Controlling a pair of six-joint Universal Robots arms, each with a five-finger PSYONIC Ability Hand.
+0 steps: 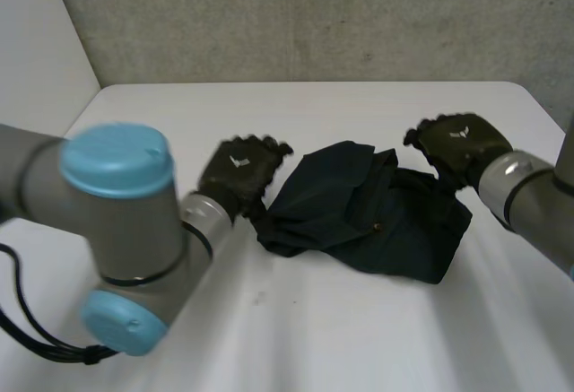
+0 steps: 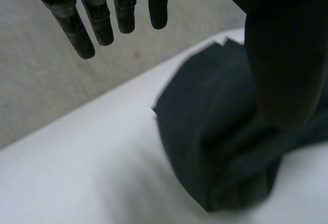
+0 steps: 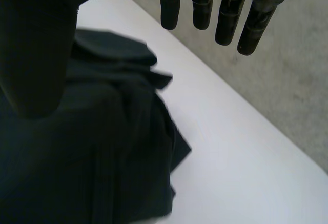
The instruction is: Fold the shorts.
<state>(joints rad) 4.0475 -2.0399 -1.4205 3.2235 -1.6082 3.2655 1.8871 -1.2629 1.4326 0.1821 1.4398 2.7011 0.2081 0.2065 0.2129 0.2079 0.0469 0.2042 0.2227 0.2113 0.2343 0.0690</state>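
The dark navy shorts [image 1: 363,208] lie crumpled in a heap on the white table [image 1: 314,320]. My left hand [image 1: 240,172] hovers at the heap's left edge, open, with straight fingers [image 2: 102,21] held above the table and its thumb [image 2: 279,65] over the shorts [image 2: 215,131]. My right hand [image 1: 462,145] is at the heap's right far corner, also open. Its fingers [image 3: 225,14] point past the shorts [image 3: 97,147], and its thumb [image 3: 36,44] hangs over the cloth. Neither hand holds cloth.
A grey wall [image 1: 314,20] runs behind the table's far edge. Bare white tabletop lies in front of the shorts and on both sides. My left arm's elbow [image 1: 117,230] looms over the near left of the table.
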